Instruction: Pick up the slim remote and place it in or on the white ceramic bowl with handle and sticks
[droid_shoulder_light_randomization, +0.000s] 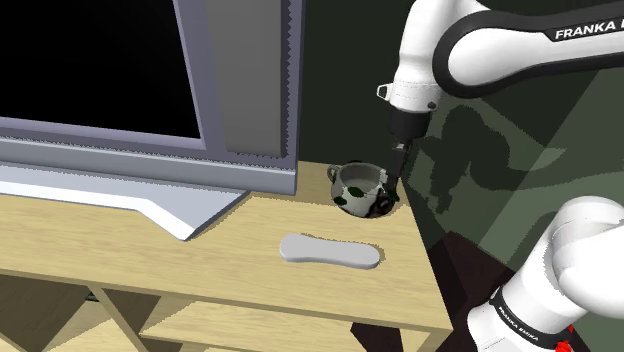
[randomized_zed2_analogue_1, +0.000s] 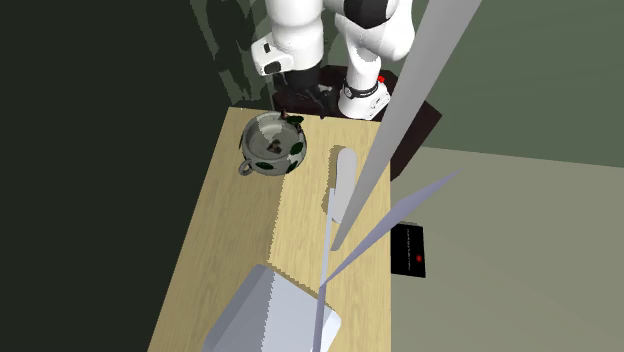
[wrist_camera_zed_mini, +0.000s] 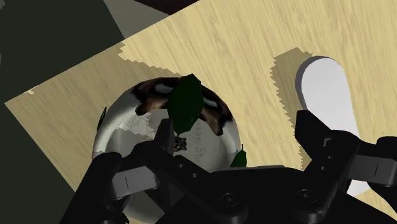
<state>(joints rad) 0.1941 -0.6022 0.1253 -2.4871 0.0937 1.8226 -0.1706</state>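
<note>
The slim remote (droid_shoulder_light_randomization: 330, 251) is a pale grey, flat, rounded bar lying on the wooden table (droid_shoulder_light_randomization: 200, 260) near its front edge; it is also seen as the remote (randomized_zed2_analogue_1: 345, 172) and the remote (wrist_camera_zed_mini: 327, 95). The bowl (droid_shoulder_light_randomization: 357, 186) is greyish white with dark green patches and a loop handle, and stands at the table's far corner. Brown bits and a green leaf show inside the bowl (wrist_camera_zed_mini: 124, 124). My gripper (droid_shoulder_light_randomization: 387, 203) hangs open just beside the bowl (randomized_zed2_analogue_1: 272, 146), at its rim on the shoulder view's right. In the wrist view the gripper (wrist_camera_zed_mini: 238, 137) holds nothing, and its fingers (wrist_camera_zed_mini: 312, 130) stand apart.
A large grey television (droid_shoulder_light_randomization: 120, 90) on a slanted foot (droid_shoulder_light_randomization: 180, 210) takes up the shoulder view's left half of the table. The table edge (droid_shoulder_light_randomization: 425, 255) drops off close to the remote and bowl. A black flat object (randomized_zed2_analogue_1: 411, 250) lies on the floor beside the table.
</note>
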